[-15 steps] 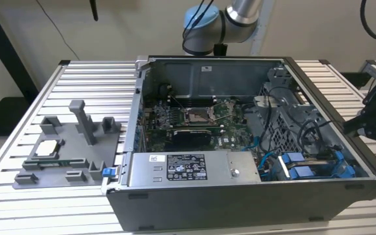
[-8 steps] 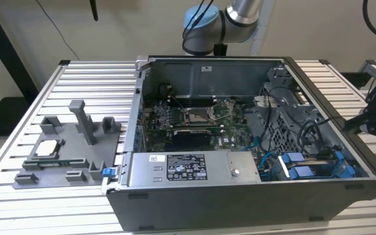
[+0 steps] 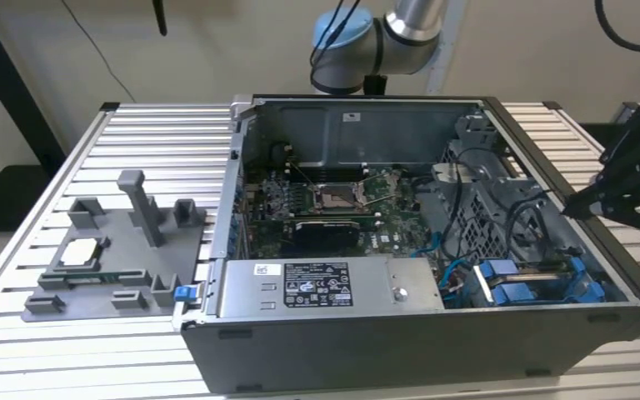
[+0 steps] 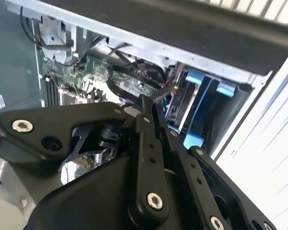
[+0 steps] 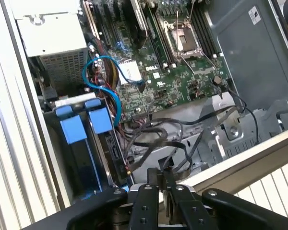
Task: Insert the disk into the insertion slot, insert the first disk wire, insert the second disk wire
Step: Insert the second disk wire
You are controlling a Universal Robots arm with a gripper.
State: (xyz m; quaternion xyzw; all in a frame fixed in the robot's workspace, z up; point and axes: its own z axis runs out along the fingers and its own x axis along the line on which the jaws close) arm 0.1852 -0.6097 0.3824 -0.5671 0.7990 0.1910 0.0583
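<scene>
Two blue-framed carriers sit side by side in the bay at the case's near right corner. I take one as the disk [image 3: 506,293] [image 5: 72,129] [image 4: 194,91], pushed into the insertion slot [image 3: 487,212] in that bay. My black gripper [image 3: 572,208] hangs over the case's right wall in the exterior view. In both wrist views its fingers [image 5: 153,191] [image 4: 146,124] are pressed together. Several black disk wires [image 5: 158,139] run from the case floor up to the fingertips, and the gripper [image 5: 163,179] looks shut on the end of one.
The open computer case [image 3: 409,350] lies on a slatted metal table [image 3: 153,133]. Inside are the motherboard [image 3: 332,200], a labelled power supply [image 3: 332,287] and a looped blue cable [image 5: 103,81]. A grey fixture [image 3: 120,250] with a chip stands on the exterior view's left.
</scene>
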